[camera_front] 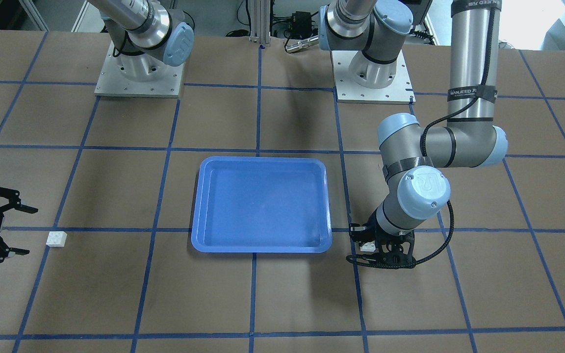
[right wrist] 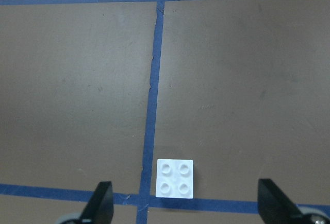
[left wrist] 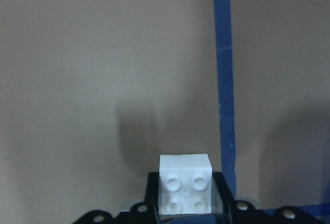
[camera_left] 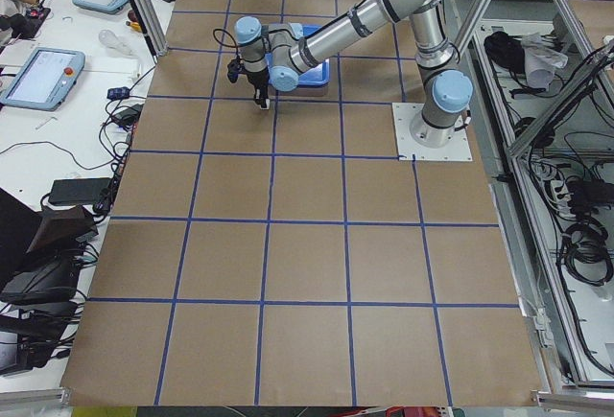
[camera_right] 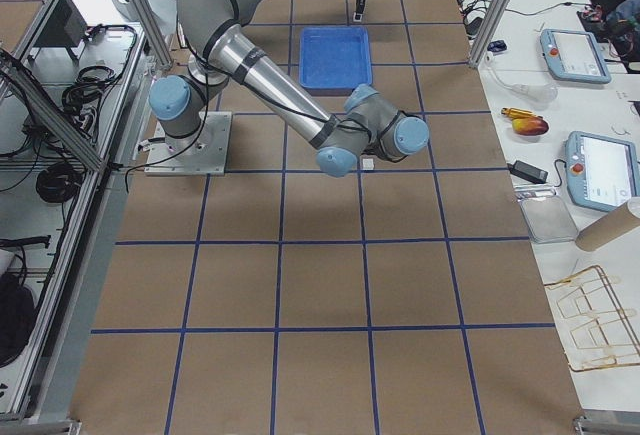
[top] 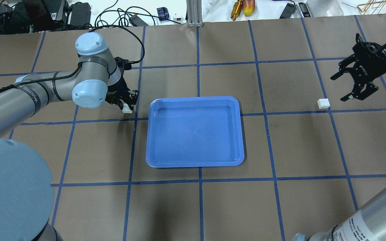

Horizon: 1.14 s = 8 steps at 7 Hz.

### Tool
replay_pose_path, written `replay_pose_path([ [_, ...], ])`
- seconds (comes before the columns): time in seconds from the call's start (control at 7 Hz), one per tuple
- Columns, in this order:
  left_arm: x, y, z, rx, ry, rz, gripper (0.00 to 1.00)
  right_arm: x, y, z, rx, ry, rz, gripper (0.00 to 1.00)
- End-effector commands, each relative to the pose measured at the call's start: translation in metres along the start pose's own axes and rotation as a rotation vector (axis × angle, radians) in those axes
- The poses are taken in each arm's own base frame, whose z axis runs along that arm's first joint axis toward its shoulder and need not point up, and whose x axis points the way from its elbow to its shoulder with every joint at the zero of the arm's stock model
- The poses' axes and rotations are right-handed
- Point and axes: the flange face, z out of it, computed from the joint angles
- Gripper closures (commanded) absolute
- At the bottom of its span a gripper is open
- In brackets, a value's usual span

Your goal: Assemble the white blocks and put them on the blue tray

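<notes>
The blue tray (camera_front: 263, 248) (top: 195, 99) lies empty at the table's middle. My left gripper (top: 126, 104) (camera_front: 370, 251) is close beside the tray's edge, low over the table, and shut on one white block (top: 127, 109) (camera_front: 367, 246). The left wrist view shows that block (left wrist: 185, 190) between the fingers, studs up. The other white block (top: 323, 103) (camera_front: 56, 239) (right wrist: 175, 178) lies on the table by a blue tape line. My right gripper (top: 339, 89) (camera_front: 28, 231) is open and empty, hovering beside and above it, apart from it.
The table is brown paper with a blue tape grid. The two arm bases (camera_front: 139, 73) (camera_front: 373, 73) stand at the robot's side. Cables and small tools (top: 241, 6) lie past the far edge. The left arm's elbow (camera_front: 464, 142) hangs over the table beside the tray.
</notes>
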Motion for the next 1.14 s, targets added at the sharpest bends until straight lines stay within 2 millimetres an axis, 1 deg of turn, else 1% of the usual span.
replay_pose_path([
  [0.0,0.006,0.000,-0.034,0.051,-0.003,0.005,0.88,0.003,0.015,0.021,0.010,-0.038,-0.003,0.00],
  [0.14,0.020,-0.001,-0.048,0.062,0.000,-0.029,0.88,0.003,0.024,0.031,0.018,-0.059,0.018,0.00],
  [0.29,0.049,0.002,-0.060,0.081,0.041,-0.051,0.88,0.001,0.029,0.034,0.024,-0.064,0.031,0.00],
  [0.43,0.080,0.009,-0.063,0.084,0.062,-0.080,0.88,0.003,0.035,0.043,0.034,-0.073,0.036,0.00],
  [0.57,0.110,0.013,-0.054,0.076,0.067,-0.124,0.90,0.003,0.036,0.046,0.039,-0.078,0.040,0.00],
  [0.71,0.138,0.020,-0.047,0.065,0.067,-0.152,0.91,0.004,0.040,0.053,0.051,-0.084,0.049,0.00],
  [1.0,0.169,0.031,-0.034,0.040,0.064,-0.171,0.91,0.005,0.041,0.055,0.055,-0.085,0.064,0.00],
])
